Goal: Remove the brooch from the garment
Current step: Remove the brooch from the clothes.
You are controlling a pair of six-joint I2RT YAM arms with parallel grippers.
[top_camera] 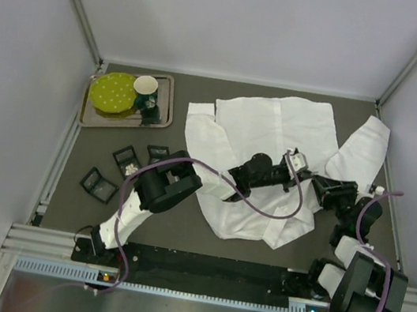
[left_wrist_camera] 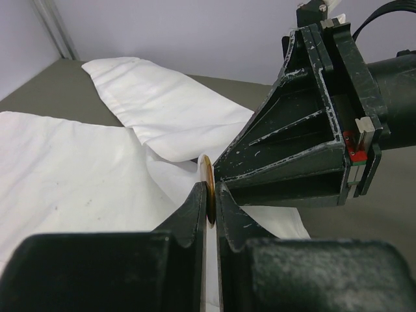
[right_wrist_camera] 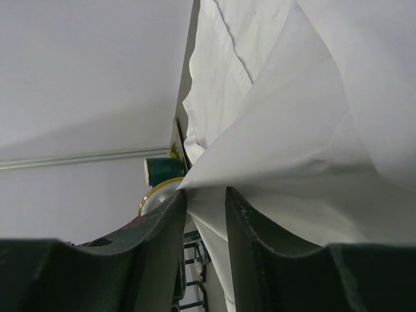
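The garment [top_camera: 269, 126], a large white creased shirt, lies spread at the middle and right of the table. My left gripper [top_camera: 297, 161] reaches over it and is shut on the brooch [left_wrist_camera: 207, 179], a thin gold-rimmed disc seen edge-on between the fingertips [left_wrist_camera: 195, 208]. The cloth [left_wrist_camera: 65, 175] rises to a peak at the brooch. My right gripper [top_camera: 318, 180] stands right beside it, its black finger [left_wrist_camera: 286, 143] touching the brooch's side. In the right wrist view the right gripper [right_wrist_camera: 206, 198] has a taut fold of shirt [right_wrist_camera: 292, 130] at its part-open jaws but does not grip it.
A metal tray [top_camera: 88, 108] at the back left holds a green plate [top_camera: 113, 92] and a green cup [top_camera: 146, 91]. Three small black boxes [top_camera: 98, 183] lie left of the shirt. Grey walls close the sides and back.
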